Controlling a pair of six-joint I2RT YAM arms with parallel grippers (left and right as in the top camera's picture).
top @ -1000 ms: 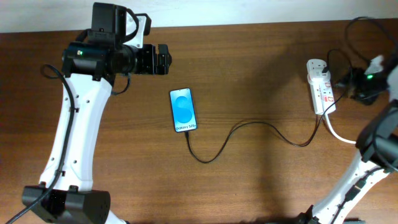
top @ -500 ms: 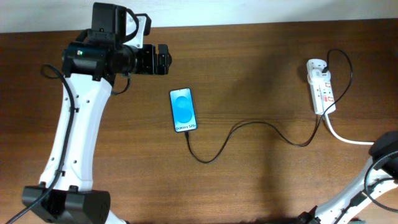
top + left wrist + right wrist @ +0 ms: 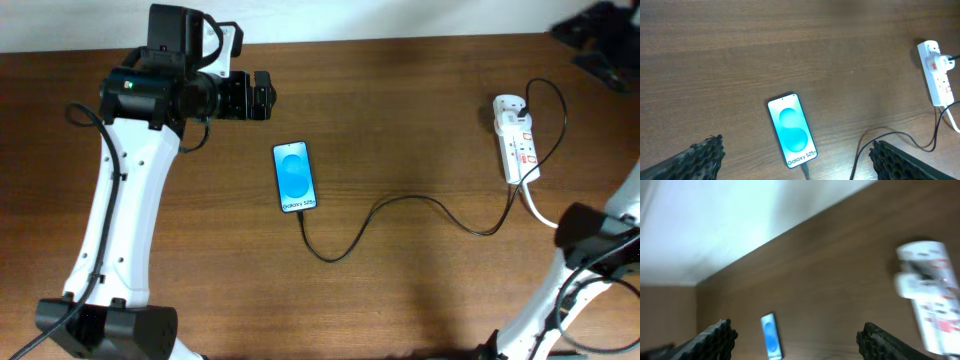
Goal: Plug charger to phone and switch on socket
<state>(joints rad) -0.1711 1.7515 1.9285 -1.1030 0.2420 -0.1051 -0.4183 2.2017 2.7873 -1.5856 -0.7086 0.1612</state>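
The phone (image 3: 294, 177) lies flat in the middle of the table with its blue screen lit. It also shows in the left wrist view (image 3: 791, 131) and the right wrist view (image 3: 770, 336). The black charger cable (image 3: 400, 198) runs from the phone's lower end, where its plug tip (image 3: 803, 169) sits in the phone, to the white socket strip (image 3: 518, 140) at the right. My left gripper (image 3: 262, 95) hovers open above and behind the phone (image 3: 796, 146). My right gripper (image 3: 600, 38) is a dark blur high at the far right corner, open and empty (image 3: 797, 332).
The strip's thick white cord (image 3: 545, 215) leads off to the right edge. The strip shows red switches in the left wrist view (image 3: 936, 75). The white wall (image 3: 715, 220) borders the table's far edge.
My right gripper has left the socket strip, swung out of view, and now blurs at the far right corner. The left arm, phone and cable have not moved.
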